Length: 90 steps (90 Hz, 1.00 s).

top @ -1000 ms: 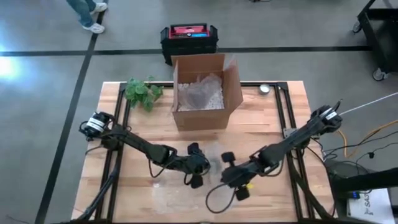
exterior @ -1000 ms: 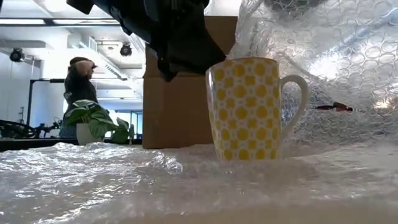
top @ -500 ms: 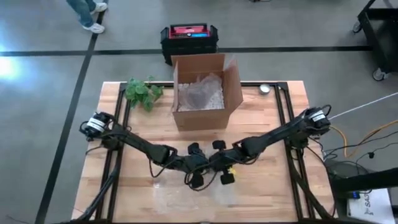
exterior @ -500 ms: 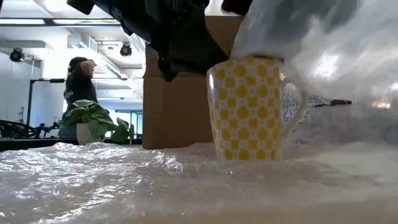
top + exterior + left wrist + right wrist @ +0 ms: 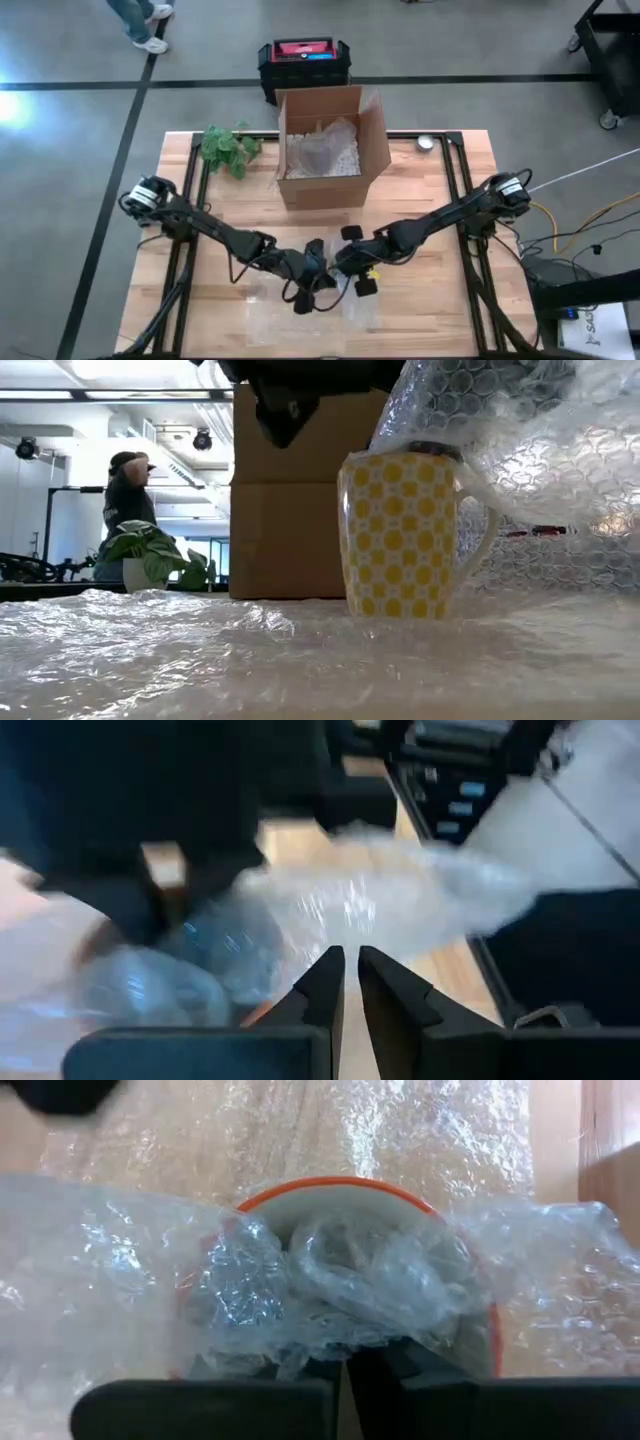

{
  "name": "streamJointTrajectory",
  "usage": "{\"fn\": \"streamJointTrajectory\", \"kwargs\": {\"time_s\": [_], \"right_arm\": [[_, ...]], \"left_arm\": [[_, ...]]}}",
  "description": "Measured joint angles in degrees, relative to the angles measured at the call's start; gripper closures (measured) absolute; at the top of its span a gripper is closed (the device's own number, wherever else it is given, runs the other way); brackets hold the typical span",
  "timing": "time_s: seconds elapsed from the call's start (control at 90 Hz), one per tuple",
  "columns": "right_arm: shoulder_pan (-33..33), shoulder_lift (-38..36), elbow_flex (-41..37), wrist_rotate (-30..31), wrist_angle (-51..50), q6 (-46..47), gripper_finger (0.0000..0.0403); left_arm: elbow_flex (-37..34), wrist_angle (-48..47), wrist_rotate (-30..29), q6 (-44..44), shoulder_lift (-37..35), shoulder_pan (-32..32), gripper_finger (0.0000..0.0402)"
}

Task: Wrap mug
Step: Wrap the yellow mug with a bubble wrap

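A white mug with yellow dots (image 5: 400,535) stands upright on a sheet of bubble wrap (image 5: 200,650) at the table's near middle. The sheet's right part (image 5: 520,450) is folded up and over the mug's mouth. My right gripper (image 5: 347,267) hovers over the mug, shut on that wrap. The right wrist view shows the mug's orange inside rim (image 5: 330,1184) with crumpled wrap in it. My left gripper (image 5: 312,282) is shut just left of the mug, nothing between its fingers (image 5: 330,982). In the high view the grippers hide the mug. My right gripper pinches a crumpled bunch of the bubble wrap (image 5: 320,1342) between its two fingers, several layers. It comes from above and the table's right, over the mug's mouth. The wrap runs slack from the fingers over the rim down to the table on the mug's right.
An open cardboard box (image 5: 330,150) with wrap inside stands behind the mug, toward the far edge. A small potted plant (image 5: 228,148) is at the far left. A small round object (image 5: 427,143) lies far right. A person (image 5: 125,500) stands in the room beyond.
My right gripper has carried the raised wrap toward the table's left, from right of the mug to over its mouth, so the wrap now drapes onto the rim. My left gripper has drawn back a little toward the near edge. The mug has stayed in place.
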Motion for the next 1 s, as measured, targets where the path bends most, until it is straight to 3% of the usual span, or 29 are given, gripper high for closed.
{"fn": "streamJointTrajectory", "kwargs": {"time_s": [0.189,0.789,1.0], "right_arm": [[0.0,0.0,0.0,0.1,0.2,0.2,0.0403],[0.0,-0.1,0.0,0.2,-0.3,1.0,0.0403],[-0.1,-3.5,5.6,-0.1,-13.0,-0.6,0.0403]], "left_arm": [[0.2,4.1,-4.7,0.7,4.7,1.7,0.0380],[0.1,-0.9,-13.9,-2.7,4.1,2.6,0.0381],[0.3,-0.6,-14.3,-4.7,6.0,2.8,0.0381]]}}
